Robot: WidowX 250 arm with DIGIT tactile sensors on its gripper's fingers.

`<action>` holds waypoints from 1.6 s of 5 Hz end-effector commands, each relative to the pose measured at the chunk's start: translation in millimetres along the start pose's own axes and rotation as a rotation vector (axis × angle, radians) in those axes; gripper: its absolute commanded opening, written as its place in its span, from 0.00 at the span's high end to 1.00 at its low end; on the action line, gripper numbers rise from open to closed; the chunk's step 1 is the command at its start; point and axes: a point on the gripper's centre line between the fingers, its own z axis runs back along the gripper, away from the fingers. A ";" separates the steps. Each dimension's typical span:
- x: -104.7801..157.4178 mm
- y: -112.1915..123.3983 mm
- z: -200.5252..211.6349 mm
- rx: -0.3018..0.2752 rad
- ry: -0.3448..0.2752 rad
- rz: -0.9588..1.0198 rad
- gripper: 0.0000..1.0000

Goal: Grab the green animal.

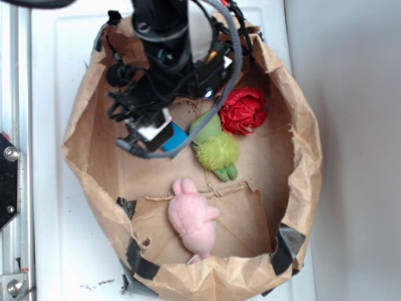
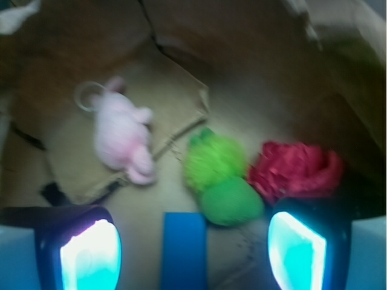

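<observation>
In the wrist view the gripper [image 2: 193,248] has its two fingers spread wide, one glowing pad [image 2: 91,257] at the lower left of the frame and the other at the lower right, with nothing between them but bare cardboard and a blue strip [image 2: 185,249] at the bottom centre. The fingers hold nothing and touch no toy. The green animal [image 2: 219,176] lies just above that gap, right of centre, its smooth olive head toward the camera and its fuzzy lime body behind. The right-hand pad sits close beside its head, apart from it.

No writing or label can be read in either view; the wrist picture is blurred.

In the exterior view the black arm [image 1: 164,47] comes down from the top centre of the frame into a brown paper bag [image 1: 301,188] rolled open like a bowl, its wrist and cables bunched in the upper left of the bag. The gripper end [image 1: 156,135] hangs left of the green animal [image 1: 216,145], which lies near the middle of the bag with its feet toward the bottom of the frame. A red fabric flower [image 1: 244,110] touches its head on the upper right. A pink plush pig [image 1: 193,218] lies below, apart from it, on a cardboard flap
</observation>
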 end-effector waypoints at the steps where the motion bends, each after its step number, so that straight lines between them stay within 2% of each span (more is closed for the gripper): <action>1: 2.9 2.5 7.4 0.090 -0.031 -0.026 0.00; 3: 1.6 -23.0 0.4 0.099 -0.057 -0.045 0.00; 6: 1.3 -19.2 2.5 0.102 -0.064 -0.054 0.00; 7: 12.4 -17.1 -3.6 0.100 0.015 -0.078 0.00; 8: 25.8 -16.2 -9.4 0.129 0.142 -0.095 0.00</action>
